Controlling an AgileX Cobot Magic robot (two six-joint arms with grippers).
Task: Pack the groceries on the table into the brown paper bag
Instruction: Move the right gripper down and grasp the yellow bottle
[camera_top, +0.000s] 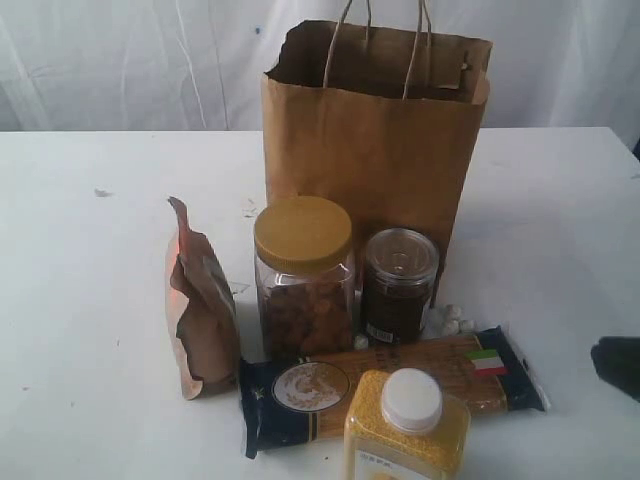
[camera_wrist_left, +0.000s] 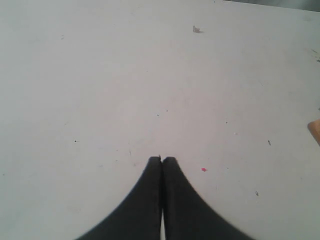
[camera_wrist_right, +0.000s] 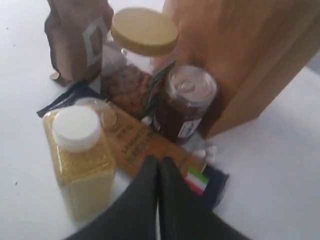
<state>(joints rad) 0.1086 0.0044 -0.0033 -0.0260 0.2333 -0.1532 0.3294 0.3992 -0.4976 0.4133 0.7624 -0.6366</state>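
The brown paper bag (camera_top: 375, 140) (camera_wrist_right: 240, 60) stands upright at the back of the white table (camera_top: 90, 300), mouth open. In front of it stand a gold-lidded clear jar (camera_top: 303, 275) (camera_wrist_right: 137, 60), a smaller dark jar (camera_top: 398, 285) (camera_wrist_right: 185, 102) and a coppery pouch (camera_top: 200, 305) (camera_wrist_right: 75, 35). A long navy-ended spaghetti pack (camera_top: 470, 370) (camera_wrist_right: 145, 142) lies flat before them, and a white-capped yellow bottle (camera_top: 407, 425) (camera_wrist_right: 80, 155) stands nearest. My right gripper (camera_wrist_right: 159, 160) hovers shut and empty over the spaghetti pack; only a dark part of it (camera_top: 618, 365) shows at the exterior view's right edge. My left gripper (camera_wrist_left: 162, 159) is shut over bare table.
Tiny white pellets (camera_top: 450, 318) (camera_wrist_right: 206, 151) lie beside the dark jar at the bag's foot. A white curtain (camera_top: 130, 60) hangs behind the table. Small specks (camera_top: 102, 192) mark the tabletop on the left.
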